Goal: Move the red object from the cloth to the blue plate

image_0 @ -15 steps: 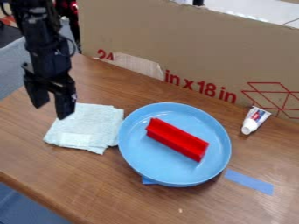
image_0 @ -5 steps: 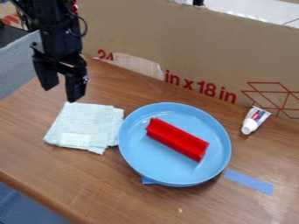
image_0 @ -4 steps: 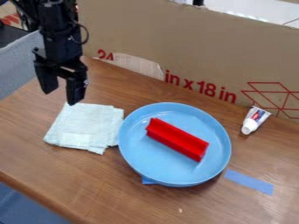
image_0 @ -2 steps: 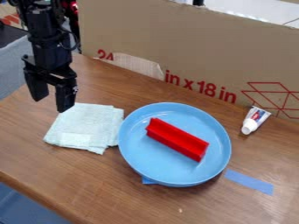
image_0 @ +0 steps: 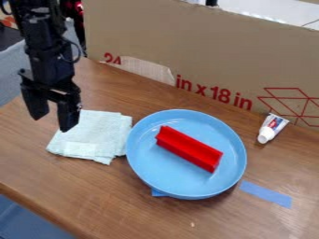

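The red object, a bright red oblong block, lies flat inside the blue plate, across the plate's middle. Left of the plate the pale mint cloth rests on the wooden table with nothing on it. My black gripper hangs over the table just past the cloth's upper left corner, fingers pointing down and open, with nothing between them. It is well clear of the block and the plate.
A big cardboard box printed "in x 18 in" walls off the back of the table. A small white tube lies at the right. A strip of blue tape sits by the plate's lower right rim.
My gripper has shifted slightly left, staying by the cloth's upper left corner. It stayed open. Block, plate and cloth have not moved.
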Robot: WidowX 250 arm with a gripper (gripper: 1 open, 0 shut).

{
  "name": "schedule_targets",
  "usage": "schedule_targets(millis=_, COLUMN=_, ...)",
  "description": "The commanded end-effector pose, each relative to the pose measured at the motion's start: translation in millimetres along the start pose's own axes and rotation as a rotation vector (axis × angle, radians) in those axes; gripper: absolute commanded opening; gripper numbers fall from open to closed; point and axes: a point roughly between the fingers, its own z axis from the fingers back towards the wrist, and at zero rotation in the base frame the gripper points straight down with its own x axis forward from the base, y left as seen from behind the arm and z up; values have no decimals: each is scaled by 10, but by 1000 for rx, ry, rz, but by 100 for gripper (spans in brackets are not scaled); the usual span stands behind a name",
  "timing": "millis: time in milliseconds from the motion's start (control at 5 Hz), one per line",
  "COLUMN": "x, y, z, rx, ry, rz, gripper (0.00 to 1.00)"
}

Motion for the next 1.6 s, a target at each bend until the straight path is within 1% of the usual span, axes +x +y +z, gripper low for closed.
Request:
schedule_targets(millis=0, x=-79, y=3, z=141, rx=12, ry=-35, rz=4, gripper=100)
schedule_targets(millis=200, x=-6, y=-155, z=302, rx=7, ry=-22, rz=-146, gripper=100)
schedule_targets(millis=400, x=-19, y=-369, z=354, rx=-21, ry=-57, rz=-195, gripper=100)
schedule_targets(millis=600, x=-36, y=-371, z=250, rx=-36, ry=-47, rz=-197, gripper=100)
schedule_targets(millis=800, x=56, y=-472, z=309, rx=-51, ry=-63, rz=-293, gripper=100)
schedule_targets(millis=1000, x=2, y=-582, z=294, rx=-43, ry=-53, rz=-289, gripper=100)
schedule_targets(millis=1200, x=-26, y=-522, z=222, rx=-46, ry=-34, rz=-283, gripper=100)
schedule_targets(millis=1400, x=-140, y=-550, z=93, rx=-49, ry=-24, rz=-288, gripper=100)
